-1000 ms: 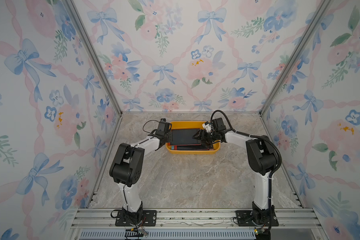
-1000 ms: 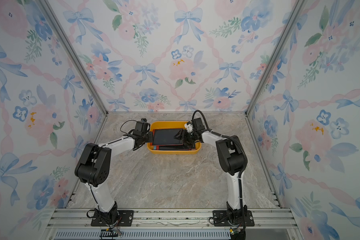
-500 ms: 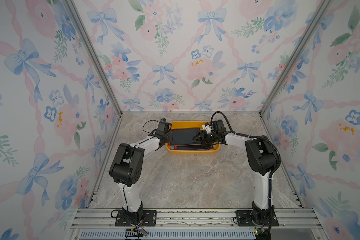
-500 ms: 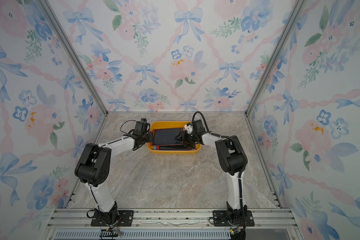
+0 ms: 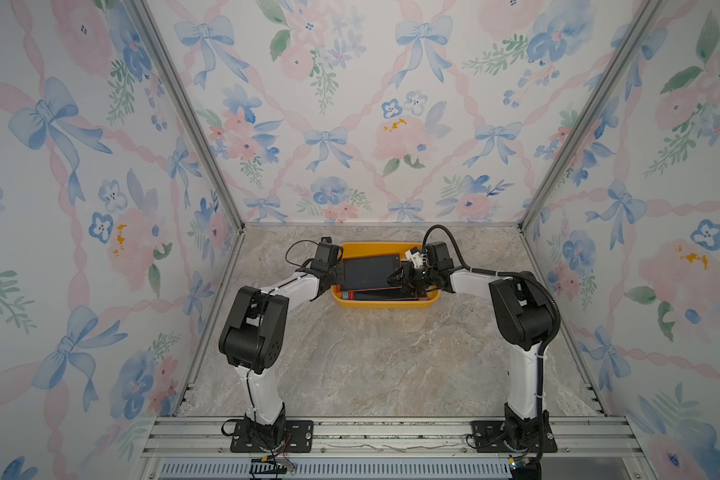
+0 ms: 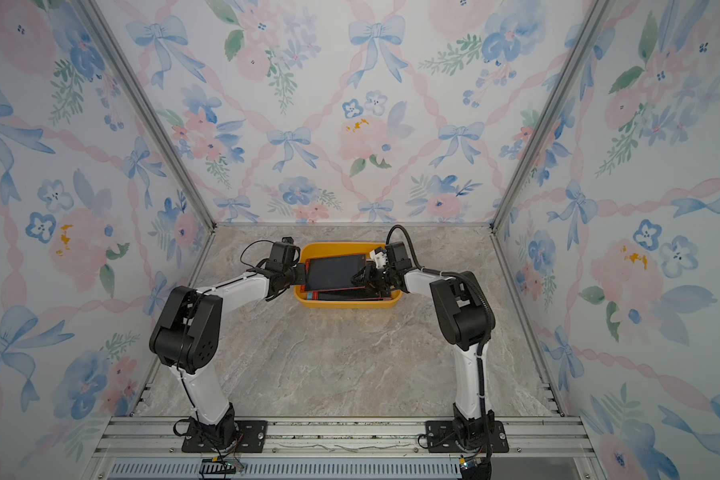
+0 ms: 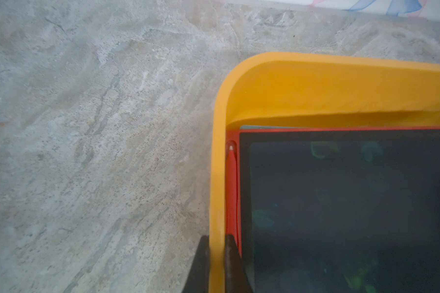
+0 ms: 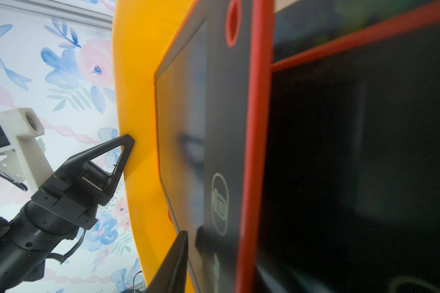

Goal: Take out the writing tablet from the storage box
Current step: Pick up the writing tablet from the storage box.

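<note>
Lying slanted inside the glossy yellow-orange storage box (image 5: 385, 305), the flat red-framed writing tablet (image 5: 368, 272) is resting on another tablet (image 5: 383, 296). The right gripper (image 5: 395, 278) is sitting at its edge, grip impossible to tell. The left gripper (image 7: 217, 237) is pinching the box's rounded rim.

The storage box (image 5: 385, 305) sits on the tabletop (image 5: 371, 365) between the left hand (image 5: 338, 276), astride its rim, and the right hand (image 5: 393, 279); writing tablets (image 5: 368, 271) lie stacked inside.
</note>
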